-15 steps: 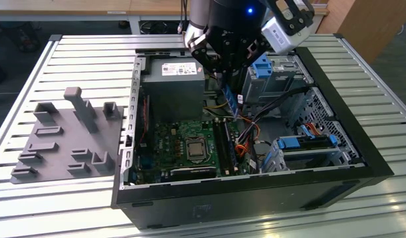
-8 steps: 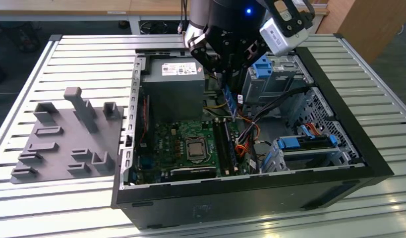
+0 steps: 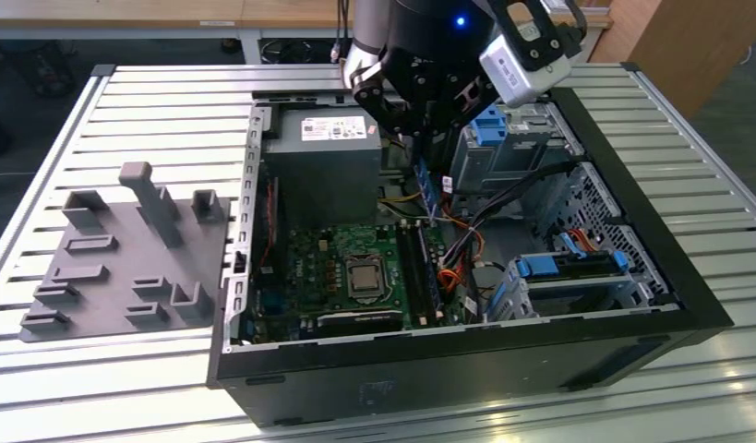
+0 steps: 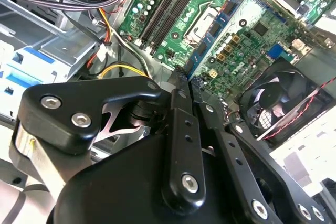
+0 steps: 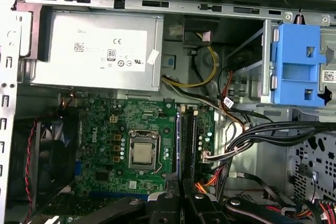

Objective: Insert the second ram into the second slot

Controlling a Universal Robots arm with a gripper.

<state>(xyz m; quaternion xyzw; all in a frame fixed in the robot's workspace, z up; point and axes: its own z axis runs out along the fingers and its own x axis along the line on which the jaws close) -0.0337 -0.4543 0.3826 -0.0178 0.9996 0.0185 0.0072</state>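
Claw (image 4: 187, 83): pressed together, pinching the second ram (image 4: 220, 24).
Motherboard (image 5: 118, 129): the stick hangs above it, parallel to the memory slots (image 5: 193, 140), likely so it drops straight in.

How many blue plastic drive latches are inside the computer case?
2: one latch beside the gripper, one at the exterior view's lower right. The arm may hide others.

The second ram (image 3: 424, 185) is held upright in the tool (image 3: 421, 138) above the motherboard (image 3: 341, 272) inside the open computer case (image 3: 476, 355), which is placed on the table (image 3: 144, 101).
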